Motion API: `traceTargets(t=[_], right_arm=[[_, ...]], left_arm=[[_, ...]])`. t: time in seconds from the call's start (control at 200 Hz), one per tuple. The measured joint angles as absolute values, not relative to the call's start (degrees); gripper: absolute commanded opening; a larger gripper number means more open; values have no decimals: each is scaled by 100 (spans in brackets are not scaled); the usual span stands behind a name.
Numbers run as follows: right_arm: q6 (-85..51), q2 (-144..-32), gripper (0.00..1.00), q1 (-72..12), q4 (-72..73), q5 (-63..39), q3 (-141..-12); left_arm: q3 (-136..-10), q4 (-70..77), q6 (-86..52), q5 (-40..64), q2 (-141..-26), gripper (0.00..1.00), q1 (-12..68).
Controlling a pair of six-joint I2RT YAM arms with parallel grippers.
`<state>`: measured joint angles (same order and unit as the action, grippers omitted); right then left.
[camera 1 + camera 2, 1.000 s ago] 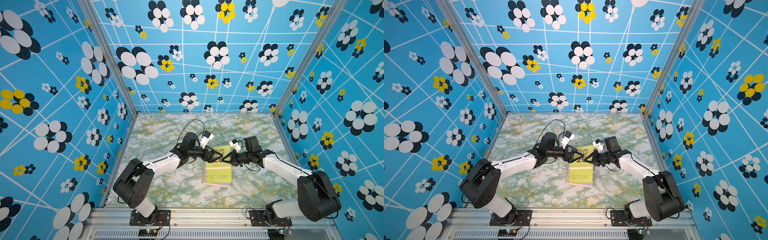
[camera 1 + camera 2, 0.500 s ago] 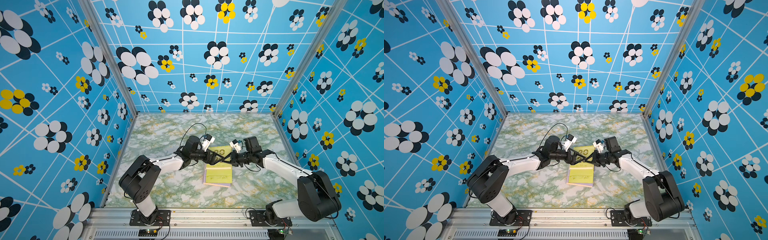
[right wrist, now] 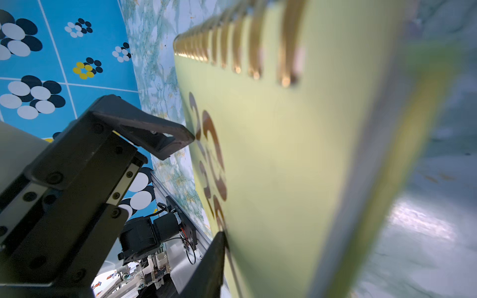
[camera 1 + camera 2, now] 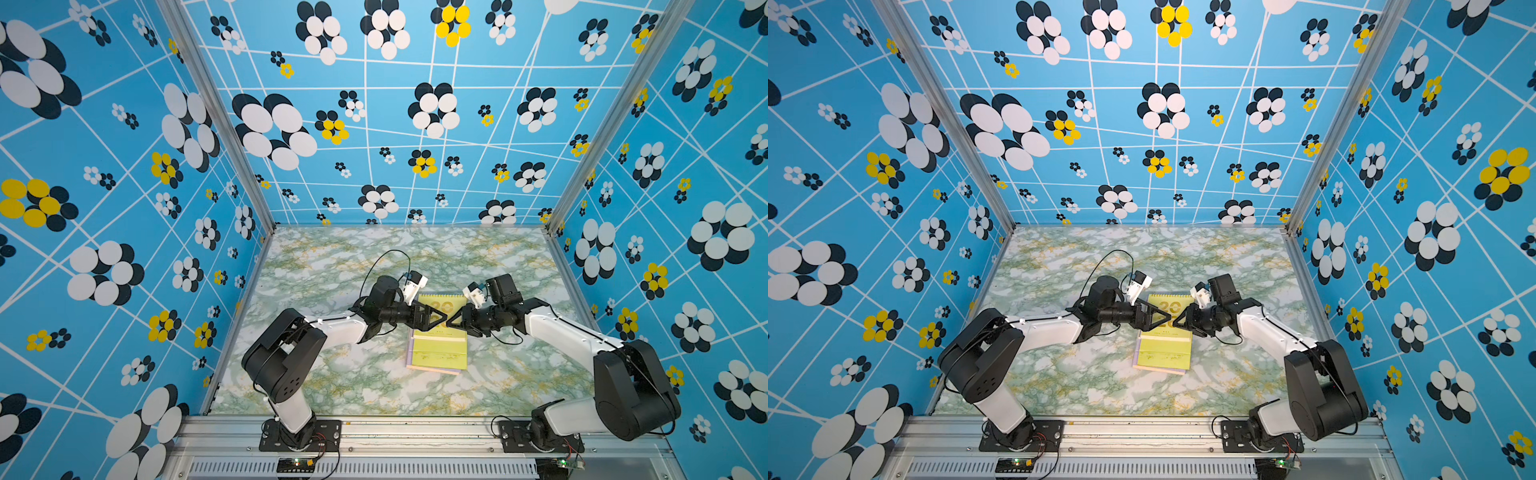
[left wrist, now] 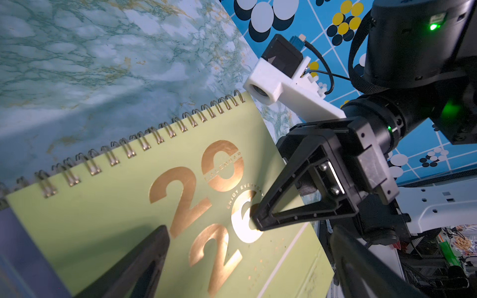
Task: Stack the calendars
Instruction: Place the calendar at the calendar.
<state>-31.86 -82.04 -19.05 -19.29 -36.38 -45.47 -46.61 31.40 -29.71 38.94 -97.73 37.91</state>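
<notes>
Over the last second the left arm (image 4: 336,328) had lowered the left pincer (image 4: 434,319) a little over the cover of the yellow-green calendar (image 4: 440,353). It hung there with its jaws wide apart and nothing between them, its tip almost meeting the right pincer (image 4: 456,321). The right pincer had kept its place at that calendar's right edge. In the left wrist view one fingertip (image 5: 259,222) lay over the gold "6" on the cover. Whether its jaws clamped the edge or had already slackened could not be told from the pictures. The yellow-green calendar lay on top of the pile of calendars in the middle of the table (image 4: 332,270), with its spiral toward the back wall. A lilac edge (image 4: 410,353) showed along the pile's left side and a peach edge (image 4: 432,369) along its front. The top calendar had shifted slightly to the right and toward the front across the second. In both top views no calendar lay anywhere else on the table, so the stacking seemed all but done. The left pincer's descent over the cover probably meant it was there to steady or square the top calendar while the right one let go. The likely risk was a withdrawing finger dragging the cover askew.
</notes>
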Motion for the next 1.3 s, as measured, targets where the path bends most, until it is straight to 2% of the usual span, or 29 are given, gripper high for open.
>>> traceTargets(t=[0.505, 1.064, 1.304], right_arm=[[-2906, -8401, 42, -2040, -3011, -2980, -5264], [-2891, -8429, 53, -2296, -4130, -1697, -5640], [-2912, -8427, 57, -2296, -4324, -1525, -5640]], left_arm=[[-4617, 3330, -3050, 3892, -9832, 99, 3791], [-4539, 3474, -3061, 3894, -9911, 99, 3745], [-4456, 3645, -3107, 3892, -9904, 100, 3712]])
